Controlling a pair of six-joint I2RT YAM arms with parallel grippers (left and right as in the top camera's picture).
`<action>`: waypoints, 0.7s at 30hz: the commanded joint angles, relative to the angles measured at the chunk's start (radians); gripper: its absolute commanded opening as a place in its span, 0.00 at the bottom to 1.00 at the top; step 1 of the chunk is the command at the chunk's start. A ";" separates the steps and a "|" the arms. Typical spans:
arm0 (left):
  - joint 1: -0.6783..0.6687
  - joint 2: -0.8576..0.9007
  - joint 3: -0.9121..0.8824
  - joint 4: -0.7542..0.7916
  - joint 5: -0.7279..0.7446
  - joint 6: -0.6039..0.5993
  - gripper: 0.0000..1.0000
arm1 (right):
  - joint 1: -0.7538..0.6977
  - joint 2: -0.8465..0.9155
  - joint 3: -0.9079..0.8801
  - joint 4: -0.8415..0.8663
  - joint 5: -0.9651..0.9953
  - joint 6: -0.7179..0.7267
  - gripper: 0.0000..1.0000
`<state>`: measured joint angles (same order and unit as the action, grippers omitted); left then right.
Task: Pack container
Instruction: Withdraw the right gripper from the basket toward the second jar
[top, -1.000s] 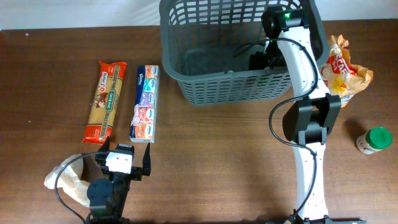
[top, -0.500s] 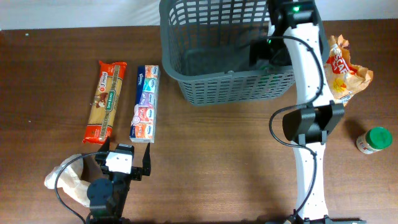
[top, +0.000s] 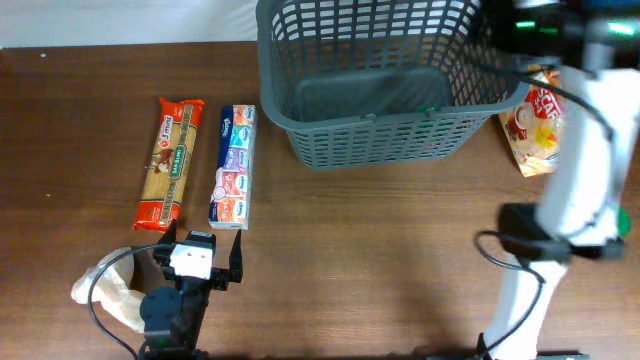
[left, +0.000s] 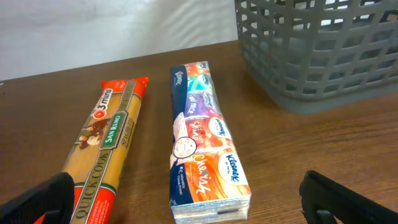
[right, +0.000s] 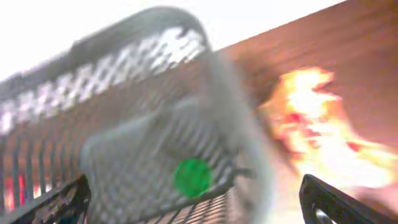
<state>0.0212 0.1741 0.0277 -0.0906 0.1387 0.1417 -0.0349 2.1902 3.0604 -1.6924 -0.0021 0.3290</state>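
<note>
We see a dark grey basket (top: 370, 140) with slotted lattice walls, standing on a brown wood-grain table (top: 380, 260). The pasta packet (top: 170, 162) is golden-tan with red ends and a green label, and the tissue pack (top: 233, 165) runs in blue, purple, red and orange panels. The snack bag (top: 535, 125) is orange, red and white.
</note>
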 joint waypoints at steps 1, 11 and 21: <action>0.005 0.003 -0.008 0.000 -0.004 0.003 0.99 | -0.144 -0.139 0.005 -0.006 0.029 0.055 0.99; 0.005 0.003 -0.008 0.000 -0.003 0.002 0.99 | -0.477 -0.461 -0.470 -0.006 0.066 0.092 0.99; 0.005 0.003 -0.008 0.000 -0.004 0.002 0.99 | -0.819 -0.611 -1.037 0.035 0.124 0.315 0.99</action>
<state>0.0212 0.1745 0.0277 -0.0906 0.1387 0.1417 -0.7837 1.5951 2.0983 -1.6791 0.1081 0.5579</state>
